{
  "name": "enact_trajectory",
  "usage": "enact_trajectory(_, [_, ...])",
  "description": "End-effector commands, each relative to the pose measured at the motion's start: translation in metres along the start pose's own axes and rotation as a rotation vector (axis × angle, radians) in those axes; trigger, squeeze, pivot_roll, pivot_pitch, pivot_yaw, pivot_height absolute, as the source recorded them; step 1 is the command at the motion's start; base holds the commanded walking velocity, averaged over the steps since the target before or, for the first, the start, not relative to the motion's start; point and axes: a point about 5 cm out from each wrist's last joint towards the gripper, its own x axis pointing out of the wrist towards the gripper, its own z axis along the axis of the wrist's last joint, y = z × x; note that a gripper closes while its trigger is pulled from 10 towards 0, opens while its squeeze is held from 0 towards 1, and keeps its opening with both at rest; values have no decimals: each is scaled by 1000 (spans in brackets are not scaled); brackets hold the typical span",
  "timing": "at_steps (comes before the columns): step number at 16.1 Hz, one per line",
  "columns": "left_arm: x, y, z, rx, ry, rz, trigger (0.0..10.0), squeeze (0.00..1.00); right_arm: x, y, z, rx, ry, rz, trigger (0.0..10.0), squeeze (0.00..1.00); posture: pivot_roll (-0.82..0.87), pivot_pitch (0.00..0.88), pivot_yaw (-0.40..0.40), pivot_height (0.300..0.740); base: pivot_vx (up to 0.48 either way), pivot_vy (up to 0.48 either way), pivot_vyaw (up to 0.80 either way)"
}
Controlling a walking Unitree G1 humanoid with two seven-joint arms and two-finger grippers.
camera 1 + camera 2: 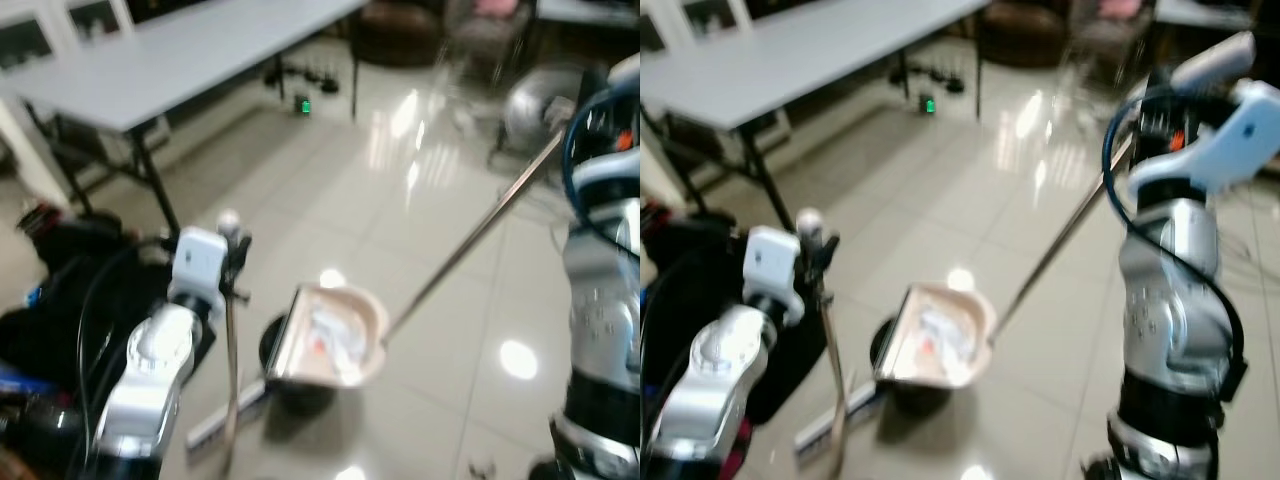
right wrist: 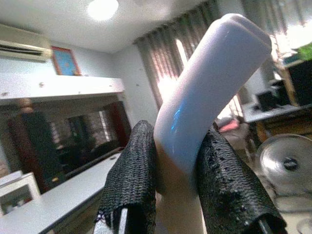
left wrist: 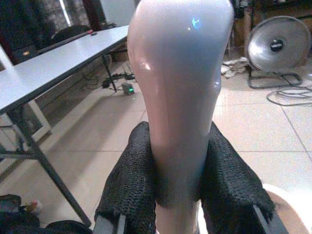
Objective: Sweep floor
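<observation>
Pink dustpan (image 1: 335,340) of debris over black bin (image 1: 290,385), handle in right claw (image 2: 178,185); left claw (image 3: 178,190) clamping broom handle (image 3: 180,97).

Glossy tiled floor (image 1: 400,190), long white table (image 1: 170,60), standing fan (image 3: 276,46).

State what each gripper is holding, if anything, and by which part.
The left gripper clamps the broom by its handle top; the right gripper clamps the dustpan by the grip at its long handle's end.
</observation>
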Motion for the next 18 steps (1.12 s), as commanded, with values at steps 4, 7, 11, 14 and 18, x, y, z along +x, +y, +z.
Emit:
enact_trajectory(4, [-3,7,1,58,1,21,10000,0,4,16,-5,9,-12,71,10000,0,42,0,30,740,0,0,0])
enact_trajectory(7, [-4,8,-1,58,13,30,10000,0,9,28,-10,-86,-50,145,10000,0,51,0,26,740,0,0,0])
enact_trajectory(11, [-8,11,-3,63,14,42,10000,0,10,53,-27,-158,-111,281,10000,0,60,0,22,740,0,0,0])
enact_trajectory(14, [-8,11,-3,62,12,47,10000,0,8,74,-47,-245,-130,394,10000,0,64,0,20,740,0,0,0])
enact_trajectory(18, [-9,11,-2,61,7,54,10000,0,-1,109,-60,-232,-184,554,10000,0,75,0,16,740,0,0,0])
